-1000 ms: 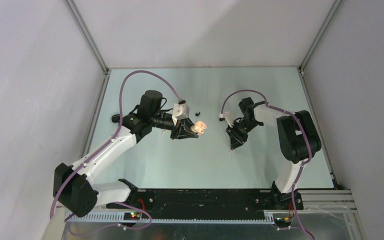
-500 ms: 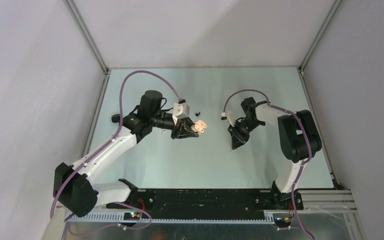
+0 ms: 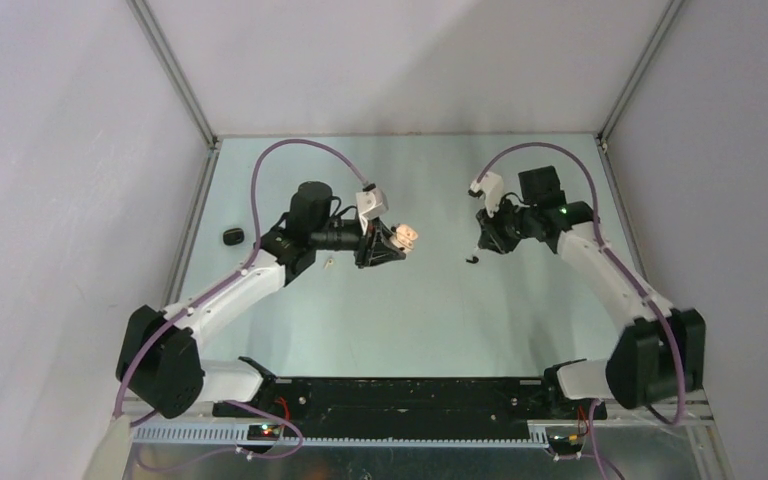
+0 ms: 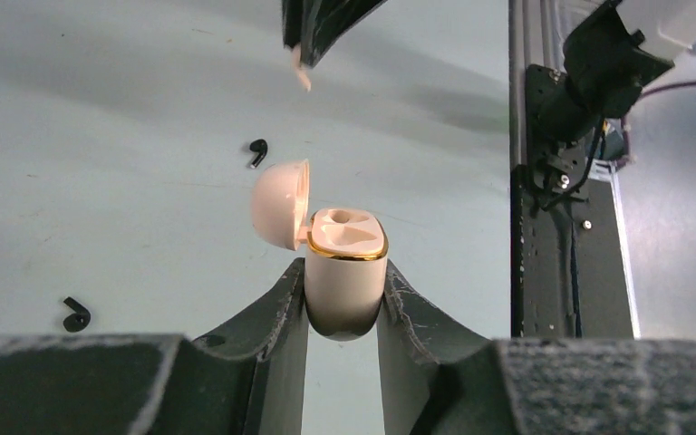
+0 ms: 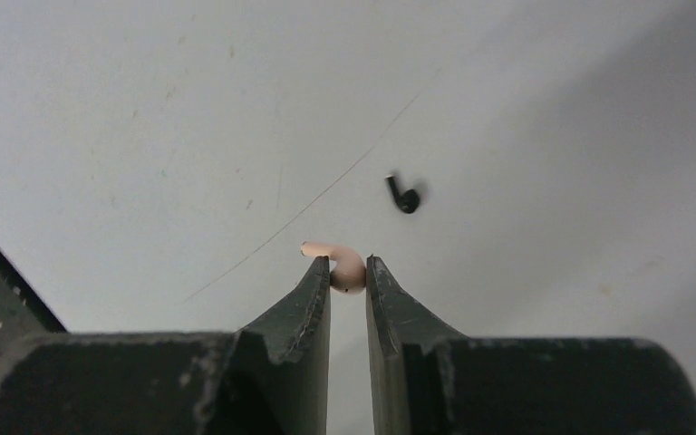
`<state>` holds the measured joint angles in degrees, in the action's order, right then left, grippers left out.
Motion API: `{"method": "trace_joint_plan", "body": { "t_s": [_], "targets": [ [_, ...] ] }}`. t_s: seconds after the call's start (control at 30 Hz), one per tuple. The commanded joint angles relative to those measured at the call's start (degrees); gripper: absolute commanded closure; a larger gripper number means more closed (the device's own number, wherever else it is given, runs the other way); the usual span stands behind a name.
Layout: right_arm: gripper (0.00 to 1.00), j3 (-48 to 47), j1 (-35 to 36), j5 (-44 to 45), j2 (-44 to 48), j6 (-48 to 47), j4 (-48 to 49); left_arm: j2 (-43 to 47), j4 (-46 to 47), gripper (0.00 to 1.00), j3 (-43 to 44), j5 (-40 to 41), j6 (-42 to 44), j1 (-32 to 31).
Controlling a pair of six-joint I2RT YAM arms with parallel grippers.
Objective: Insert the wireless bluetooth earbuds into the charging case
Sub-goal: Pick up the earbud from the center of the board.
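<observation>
My left gripper [image 4: 344,272] is shut on the cream charging case [image 4: 345,263], held upright off the table with its lid [image 4: 281,204] open to the left; from above the case [image 3: 403,236] shows at the left gripper [image 3: 397,240]. My right gripper [image 5: 349,263] is shut on a cream earbud [image 5: 344,269], its stem sticking out left. In the left wrist view that earbud [image 4: 301,72] hangs beyond the case under the right fingers [image 4: 326,27]. Two black earbuds [image 4: 256,151] [image 4: 76,314] lie on the table. The right gripper [image 3: 476,252] hovers right of the case.
A black case-like object [image 3: 231,236] lies near the left wall. A tiny pale piece [image 3: 328,263] lies under the left arm. One black earbud [image 5: 403,195] lies on the table ahead of the right fingers. The black base rail [image 4: 562,272] runs along the near edge.
The right gripper closed on the cream earbud and rose off the table, its arm swinging back and right. The left arm carried the case slightly right and farther back.
</observation>
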<state>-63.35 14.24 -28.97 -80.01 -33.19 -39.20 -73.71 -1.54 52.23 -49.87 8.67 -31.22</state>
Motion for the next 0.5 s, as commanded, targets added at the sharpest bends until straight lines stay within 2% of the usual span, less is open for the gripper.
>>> {"method": "trace_joint_plan", "body": {
  "t_s": [0.0,0.1,0.23,0.3,0.47],
  "targets": [
    [0.89,-2.10,3.40,9.42,11.03,6.13,7.41,-1.73,7.91,1.00,0.10,4.13,-7.68,-0.81],
    [0.87,-3.32,7.69,16.01,15.27,6.99,9.32,-2.86,8.75,1.00,0.14,5.91,-9.75,-1.28],
    [0.86,-5.51,16.94,23.71,18.10,6.71,11.10,-3.46,10.79,1.00,-0.50,8.08,-11.12,-1.69],
    [0.86,-7.19,20.64,25.26,17.95,7.30,11.75,-3.46,11.34,1.00,-0.71,7.93,-11.08,-1.86],
    [0.87,-11.04,24.59,27.64,15.17,8.38,11.96,-3.42,9.91,1.00,-1.09,4.36,-6.56,-2.68]
  ]
}}
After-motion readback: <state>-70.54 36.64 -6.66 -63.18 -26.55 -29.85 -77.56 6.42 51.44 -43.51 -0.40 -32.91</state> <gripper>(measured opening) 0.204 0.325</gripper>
